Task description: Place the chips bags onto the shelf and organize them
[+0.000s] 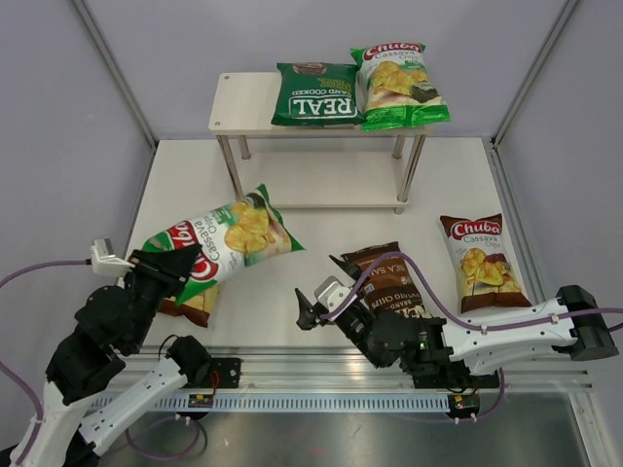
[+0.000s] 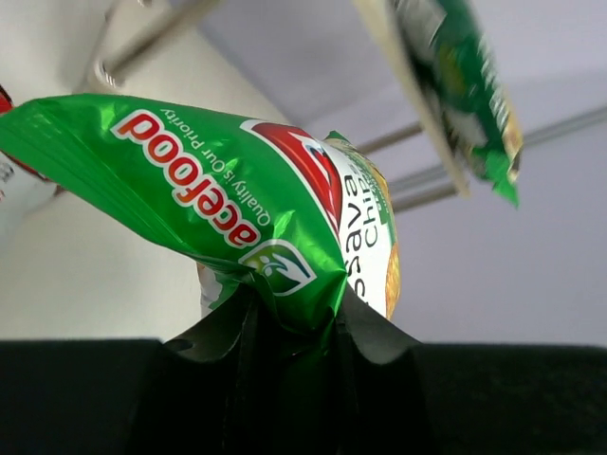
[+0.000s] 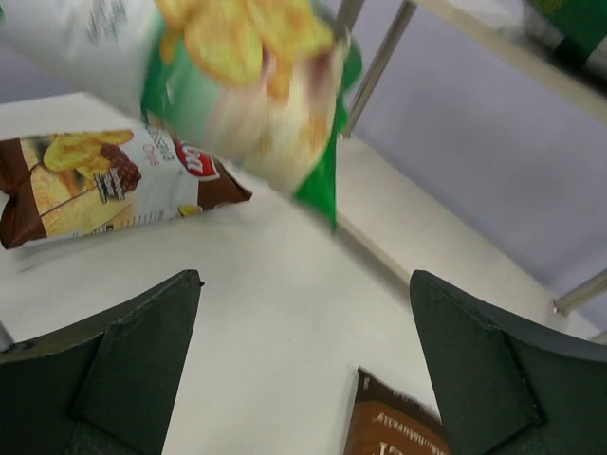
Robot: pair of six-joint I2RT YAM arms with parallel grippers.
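My left gripper [image 1: 180, 268] is shut on the top seam of a light-green Chuba chips bag [image 1: 229, 238] and holds it off the table at the left; the seam is pinched between the jaws [image 2: 294, 313]. A brown-and-white bag [image 1: 190, 304] lies partly hidden under it. On the top board of the shelf [image 1: 238, 102] lie a dark-green REAL bag [image 1: 316, 95] and another light-green Chuba bag [image 1: 399, 86]. My right gripper [image 1: 319, 289] stands open over bare table [image 3: 303, 284], next to the dark-brown bag [image 1: 394, 282]. Another brown-and-white Chuba bag [image 1: 482, 261] lies at the right.
The shelf's thin silver legs [image 1: 411, 170] stand at the back of the white table, and its top board has bare room at the left end. Grey walls close in both sides. The right arm's cable [image 1: 428, 292] arcs over the dark-brown bag.
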